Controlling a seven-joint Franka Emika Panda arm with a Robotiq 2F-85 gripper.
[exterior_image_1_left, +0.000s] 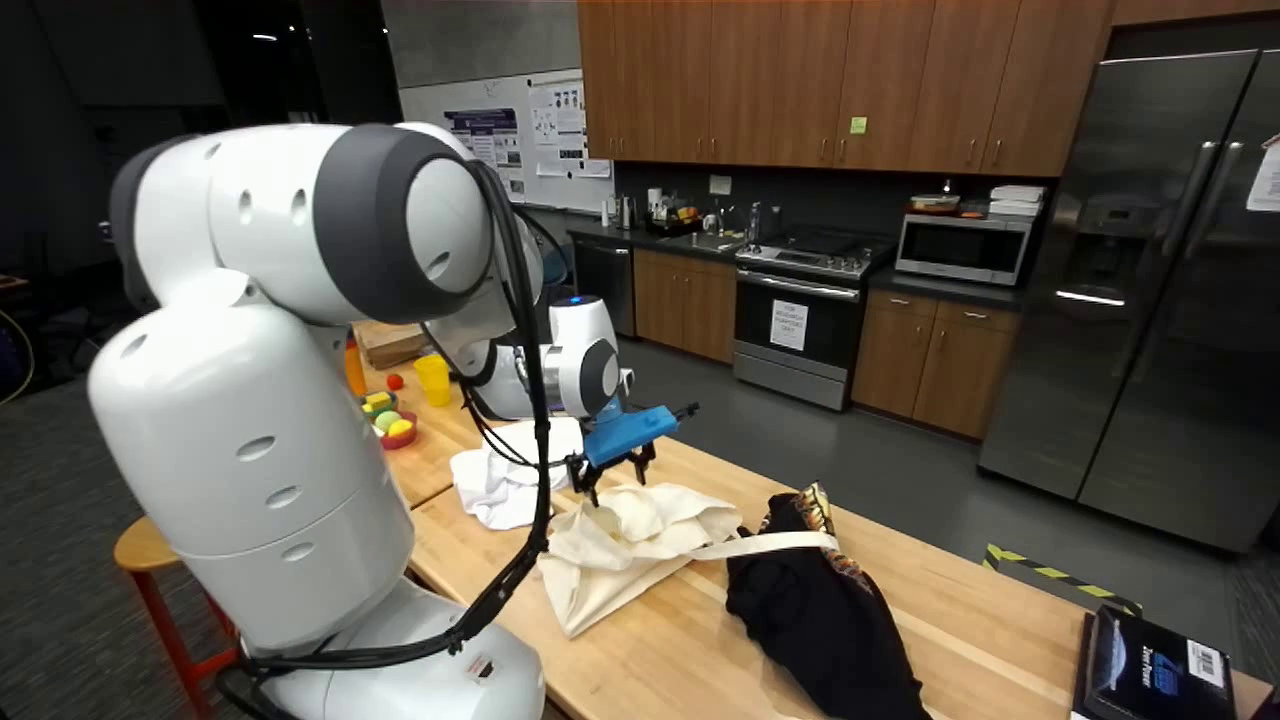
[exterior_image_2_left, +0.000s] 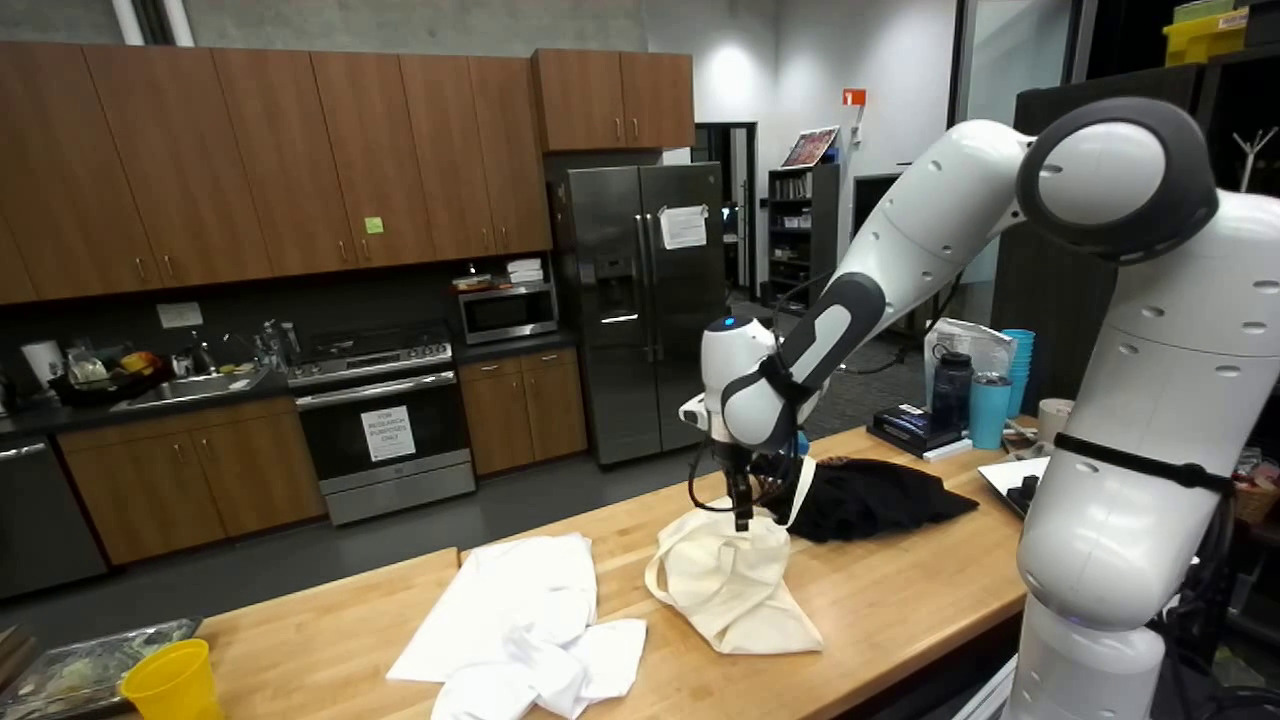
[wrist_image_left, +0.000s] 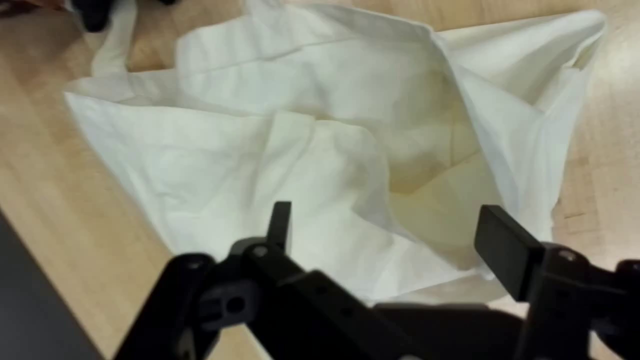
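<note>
My gripper (wrist_image_left: 385, 220) is open with nothing between its black fingers. It is over a cream cloth bag (wrist_image_left: 225, 175) that lies crumpled on the wooden table, its mouth partly open and its yellowish inside showing near the right finger. In both exterior views the gripper (exterior_image_1_left: 618, 488) (exterior_image_2_left: 742, 520) points down close above the bag (exterior_image_1_left: 620, 575) (exterior_image_2_left: 735, 600); I cannot tell whether the fingertips touch it. A strap of the bag reaches a black cloth (exterior_image_1_left: 820, 610) (exterior_image_2_left: 870, 495) with a patterned part. A white cloth (exterior_image_1_left: 500, 490) (exterior_image_2_left: 540, 620) lies on the bag's other side.
The wooden table (exterior_image_2_left: 900, 590) also bears a yellow cup (exterior_image_1_left: 433, 380) (exterior_image_2_left: 175, 680), a red bowl (exterior_image_1_left: 398, 438) of colored items, a dark box (exterior_image_1_left: 1160, 665) (exterior_image_2_left: 905, 428), a dark bottle (exterior_image_2_left: 951, 395) and a blue cup (exterior_image_2_left: 990, 412). A stool (exterior_image_1_left: 150, 545) stands beside it.
</note>
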